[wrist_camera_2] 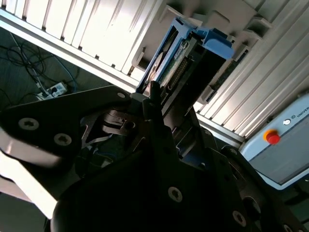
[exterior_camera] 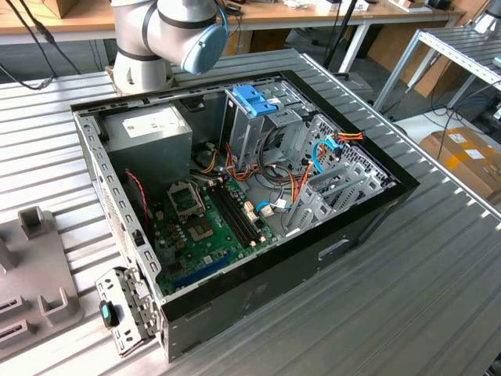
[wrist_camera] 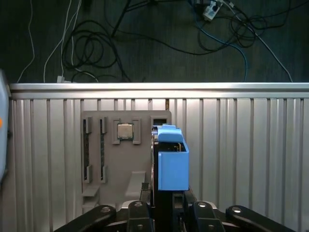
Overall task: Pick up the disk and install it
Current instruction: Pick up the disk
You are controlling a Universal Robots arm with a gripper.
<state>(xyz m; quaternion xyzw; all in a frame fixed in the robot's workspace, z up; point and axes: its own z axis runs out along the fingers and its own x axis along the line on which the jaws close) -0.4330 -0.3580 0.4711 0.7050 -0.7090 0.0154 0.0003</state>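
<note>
In both wrist views my gripper (wrist_camera: 166,198) is shut on the disk (wrist_camera: 172,162). The disk is a flat drive seen edge-on, with light-blue plastic rails along it and a dark connector edge. In the second wrist view the disk (wrist_camera_2: 186,58) stands out past the black fingers (wrist_camera_2: 154,96), its metal face and pin row showing between the blue rails. It hangs in front of a grey fixture plate (wrist_camera: 108,159) on the ribbed table. I cannot tell whether it touches the plate.
An open computer case (exterior_camera: 235,188) lies on the ribbed metal table (exterior_camera: 423,298), with a drive cage topped by a blue latch piece (exterior_camera: 254,100). The grey fixture plate holds a processor chip (wrist_camera: 125,130) and long slots. Cables (wrist_camera: 96,43) lie on the floor beyond the table edge.
</note>
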